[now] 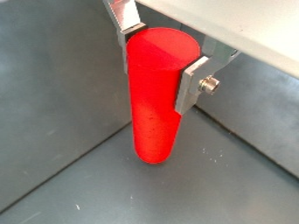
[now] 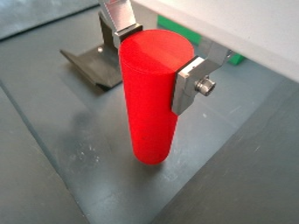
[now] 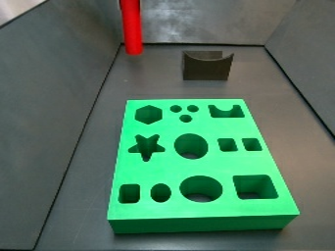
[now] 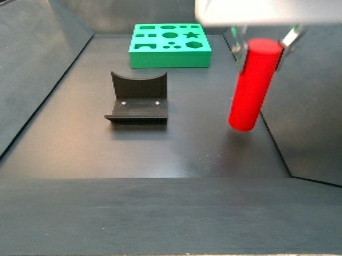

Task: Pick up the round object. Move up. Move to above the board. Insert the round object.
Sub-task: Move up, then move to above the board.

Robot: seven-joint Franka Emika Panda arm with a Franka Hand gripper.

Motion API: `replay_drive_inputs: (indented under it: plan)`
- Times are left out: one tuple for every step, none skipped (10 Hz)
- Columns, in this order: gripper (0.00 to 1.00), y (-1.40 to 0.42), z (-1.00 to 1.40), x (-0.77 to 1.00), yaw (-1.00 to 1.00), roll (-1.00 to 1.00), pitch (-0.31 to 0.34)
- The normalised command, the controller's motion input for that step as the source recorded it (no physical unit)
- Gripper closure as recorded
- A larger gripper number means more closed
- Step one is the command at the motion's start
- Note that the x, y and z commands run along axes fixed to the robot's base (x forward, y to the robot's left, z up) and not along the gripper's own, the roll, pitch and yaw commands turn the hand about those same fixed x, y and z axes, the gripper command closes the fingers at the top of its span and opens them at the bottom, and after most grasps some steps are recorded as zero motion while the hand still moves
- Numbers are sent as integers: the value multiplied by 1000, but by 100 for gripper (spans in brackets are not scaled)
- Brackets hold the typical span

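The round object is a tall bright red cylinder (image 1: 155,105), standing upright; it shows in both wrist views (image 2: 149,105) and both side views (image 3: 131,25) (image 4: 254,85). My gripper (image 1: 158,66) is shut on its upper part, one silver finger (image 2: 187,86) on each side. In a side view the gripper (image 4: 261,40) stands near the right wall. The cylinder's lower end is at or just above the dark floor; I cannot tell which. The green board (image 3: 164,169) with shaped cut-outs lies flat, well apart from the cylinder. It also shows in a side view (image 4: 171,60).
The dark fixture (image 3: 206,65) stands on the floor to one side of the cylinder, also in a side view (image 4: 136,97) and a wrist view (image 2: 93,63). Grey walls (image 3: 78,59) enclose the floor, and the cylinder is close to a corner.
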Motion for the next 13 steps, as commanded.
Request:
replay_drive_inputs:
  plan:
    - [100, 16, 329, -1, 6, 16, 65]
    - [100, -254, 1000, -135, 76, 192, -35]
    - [100, -264, 1000, -138, 73, 199, -27]
    - [100, -248, 1000, -139, 62, 203, -19]
    - [100, -233, 1000, -135, 47, 173, -12]
    - [100, -220, 1000, -129, 32, 139, 0]
    - [100, -205, 1000, -124, 24, 113, 15]
    - [100, -189, 1000, -113, 20, 95, 33]
    - [100, -175, 1000, -100, 20, 86, 48]
    - [100, -154, 1000, -85, 21, 74, 63]
    - [100, -137, 1000, -68, 25, 62, 81]
    - [100, -123, 1000, -51, 25, 52, 88]
    - [100, -89, 909, -32, 25, 36, 90]
